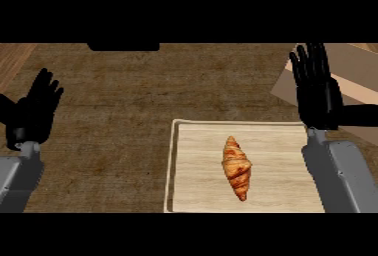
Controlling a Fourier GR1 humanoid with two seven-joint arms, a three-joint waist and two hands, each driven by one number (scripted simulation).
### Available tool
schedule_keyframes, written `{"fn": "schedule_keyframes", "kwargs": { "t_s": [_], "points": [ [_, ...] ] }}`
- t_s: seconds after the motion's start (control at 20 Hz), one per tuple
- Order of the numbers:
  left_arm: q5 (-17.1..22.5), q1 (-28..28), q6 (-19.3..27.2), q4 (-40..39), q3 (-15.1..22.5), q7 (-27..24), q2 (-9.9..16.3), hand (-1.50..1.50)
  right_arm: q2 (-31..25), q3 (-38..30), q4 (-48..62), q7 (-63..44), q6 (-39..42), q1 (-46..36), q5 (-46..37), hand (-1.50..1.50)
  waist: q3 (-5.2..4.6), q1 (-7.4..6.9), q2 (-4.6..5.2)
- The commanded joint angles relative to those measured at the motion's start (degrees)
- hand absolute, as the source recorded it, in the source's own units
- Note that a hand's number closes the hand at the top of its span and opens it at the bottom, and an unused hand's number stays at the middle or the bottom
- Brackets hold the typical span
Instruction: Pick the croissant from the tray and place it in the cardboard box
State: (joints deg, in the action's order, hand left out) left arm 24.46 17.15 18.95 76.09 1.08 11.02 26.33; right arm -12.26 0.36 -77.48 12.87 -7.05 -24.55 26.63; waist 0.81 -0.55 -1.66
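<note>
One croissant (236, 168) lies on the tray (193, 165), a little left of the tray's middle, its length running from the far edge toward the near edge and its nearer tip pointing slightly right. Nothing touches it. The tray is pale wood with a raised rim and sits at the near edge of the brown worktop (125, 100), right of centre. Over the tray's far right corner is the right hand (317, 90), black, fingers straight and held together, pointing away toward the worktop's far edge; it is open and holds nothing, and its grey forearm covers the tray's right rim. Behind that hand, at the worktop's far right corner, is the cardboard box (354, 75), partly hidden by the hand, with a flap showing. The left hand (33, 112) shows by the worktop's left edge, well apart from the tray, fingers up and spread, open and empty
</note>
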Motion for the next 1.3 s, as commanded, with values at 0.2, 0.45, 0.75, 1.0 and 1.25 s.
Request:
{"fn": "schedule_keyframes", "kwargs": {
  "t_s": [0.2,0.45,0.75,1.0,1.25],
  "points": [
    [-8.9,2.5,-9.5,7.3,8.6,-7.0,6.4,0.00,-15.5,11.3,-9.8,-7.8,-0.8,-7.9,-19.8,-1.50,-1.54,3.18,-0.97],
    [-11.1,0.3,-13.3,9.3,13.4,-9.4,6.4,0.00,-29.5,18.7,-13.1,-18.1,3.9,-10.0,-34.2,-1.50,-1.53,4.19,-0.74],
    [-12.4,-1.3,-15.3,9.5,14.5,-14.9,5.5,0.00,-35.6,27.6,-27.6,-25.1,12.4,-12.2,-43.3,-1.50,-1.15,2.29,0.67],
    [-13.7,-3.9,-15.6,10.7,14.8,-17.0,5.5,0.00,-38.3,32.5,-38.2,-38.8,23.4,-14.5,-44.9,-1.50,-1.07,1.42,0.81],
    [-15.0,-1.6,-15.2,10.2,15.8,-16.0,4.1,0.00,-34.4,43.5,-38.8,-52.2,36.7,-19.8,-46.6,-1.50,-1.22,0.24,1.03]
  ]
}}
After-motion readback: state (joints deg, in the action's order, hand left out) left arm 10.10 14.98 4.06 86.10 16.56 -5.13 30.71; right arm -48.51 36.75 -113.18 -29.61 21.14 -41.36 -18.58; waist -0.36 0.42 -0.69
